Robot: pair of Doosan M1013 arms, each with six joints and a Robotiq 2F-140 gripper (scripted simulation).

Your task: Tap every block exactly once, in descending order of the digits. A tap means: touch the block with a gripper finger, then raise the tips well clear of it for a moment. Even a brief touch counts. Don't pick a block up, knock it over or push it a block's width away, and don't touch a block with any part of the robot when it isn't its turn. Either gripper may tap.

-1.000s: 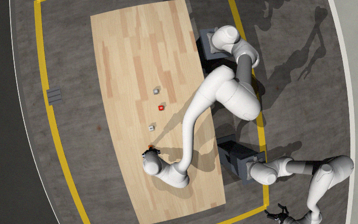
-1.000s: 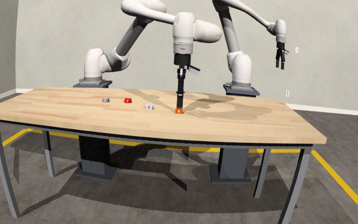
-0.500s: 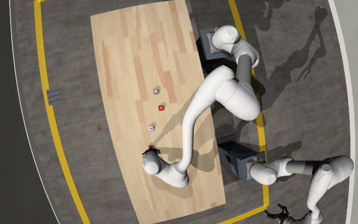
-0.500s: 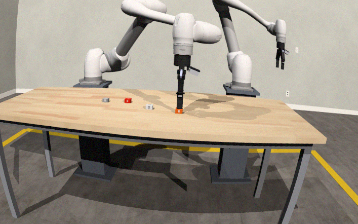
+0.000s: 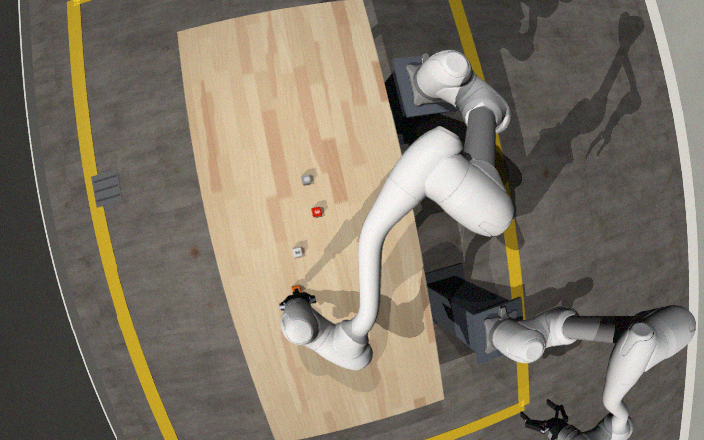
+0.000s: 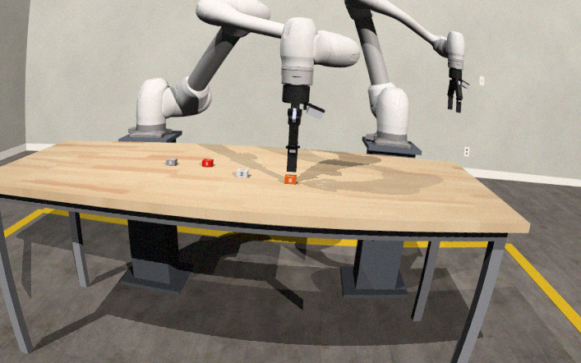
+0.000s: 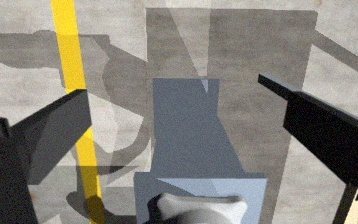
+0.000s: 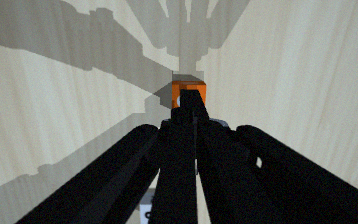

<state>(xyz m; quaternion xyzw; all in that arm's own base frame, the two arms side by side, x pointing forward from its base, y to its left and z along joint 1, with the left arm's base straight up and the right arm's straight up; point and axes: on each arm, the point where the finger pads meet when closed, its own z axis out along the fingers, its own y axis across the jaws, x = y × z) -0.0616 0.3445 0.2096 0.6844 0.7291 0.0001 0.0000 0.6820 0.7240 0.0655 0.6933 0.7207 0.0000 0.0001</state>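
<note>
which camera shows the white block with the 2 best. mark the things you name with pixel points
The exterior view: the white block (image 5: 297, 252) (image 6: 242, 172) (image 8: 145, 214) is unobstructed, its 2 facing the camera. The top view shows it small from above; the right wrist view catches only part at the bottom edge; the left wrist view misses it.

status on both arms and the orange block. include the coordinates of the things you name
Right end effector (image 5: 296, 293) (image 6: 291, 170) (image 8: 192, 95) shut, just above orange block (image 5: 296, 287) (image 6: 290, 180) (image 8: 200, 92). Left end effector (image 5: 536, 410) (image 6: 454, 110) (image 7: 174, 85) open, off the table. Nothing seen between right fingertips and block.

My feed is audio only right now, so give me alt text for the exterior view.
Right gripper, fingers shut, points down just above an orange block; white, red and gray blocks sit apart; the open left gripper hangs off the table.
</note>
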